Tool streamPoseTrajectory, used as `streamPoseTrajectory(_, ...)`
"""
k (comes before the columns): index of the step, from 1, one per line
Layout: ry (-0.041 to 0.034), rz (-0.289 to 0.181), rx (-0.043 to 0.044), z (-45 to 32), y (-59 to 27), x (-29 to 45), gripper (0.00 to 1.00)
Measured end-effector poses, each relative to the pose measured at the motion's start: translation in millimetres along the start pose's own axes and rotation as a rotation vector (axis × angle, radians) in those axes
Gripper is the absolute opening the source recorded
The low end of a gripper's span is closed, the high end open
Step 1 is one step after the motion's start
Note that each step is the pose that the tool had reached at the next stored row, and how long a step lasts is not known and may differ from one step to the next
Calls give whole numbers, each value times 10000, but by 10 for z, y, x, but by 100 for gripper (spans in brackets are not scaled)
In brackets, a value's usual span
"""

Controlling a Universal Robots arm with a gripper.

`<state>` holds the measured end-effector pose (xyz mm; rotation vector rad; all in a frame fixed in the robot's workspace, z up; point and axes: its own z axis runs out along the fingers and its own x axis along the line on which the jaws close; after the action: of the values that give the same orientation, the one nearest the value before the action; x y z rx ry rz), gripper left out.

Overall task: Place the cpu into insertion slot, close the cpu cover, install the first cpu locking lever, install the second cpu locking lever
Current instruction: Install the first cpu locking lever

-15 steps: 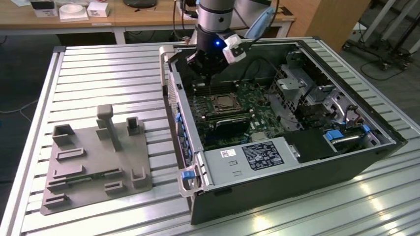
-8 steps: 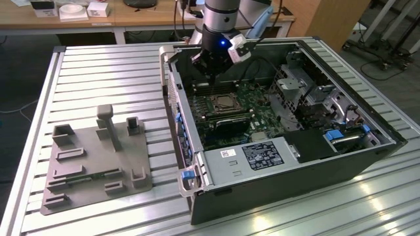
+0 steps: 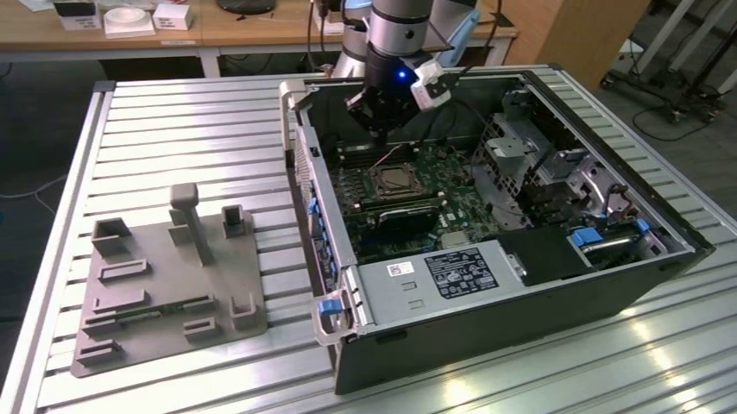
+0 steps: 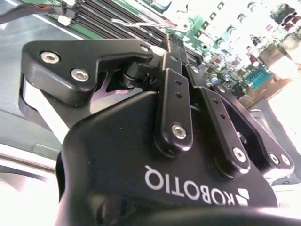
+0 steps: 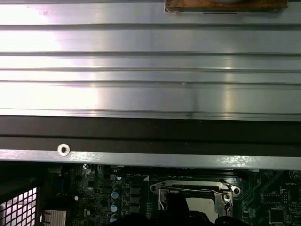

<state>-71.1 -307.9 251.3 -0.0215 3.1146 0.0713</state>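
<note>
My gripper [image 3: 381, 135] hangs inside the open black computer case [image 3: 519, 319], just above the far edge of the insertion slot [image 3: 398, 182]. Its fingers look shut, with nothing held between them. The silvery cpu cover [image 5: 195, 189] lies down on the socket, and the pale cpu [image 5: 203, 205] shows through its cut-out. A thin wire locking lever [image 4: 141, 21] runs close past the fingertips [image 4: 172, 43] in the second wrist view. I cannot tell whether they touch it. The gripper's dark body hides the near part of the socket in the first wrist view.
Long black memory slots [image 3: 398, 210] lie beside the socket. A labelled metal box [image 3: 461, 272] and a drive cage [image 3: 541, 164] stand in the case. The case wall [image 3: 302, 164] rises close to the gripper. A grey fixture plate [image 3: 173, 285] sits on the slatted table at the exterior view's left.
</note>
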Motion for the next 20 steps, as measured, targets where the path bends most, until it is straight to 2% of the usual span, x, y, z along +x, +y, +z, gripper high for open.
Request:
streamPoseTrajectory(4, 0, 0, 0, 6, -1, -23, 11)
streamPoseTrajectory(20, -2, -1, -3, 22, -1, -27, 11)
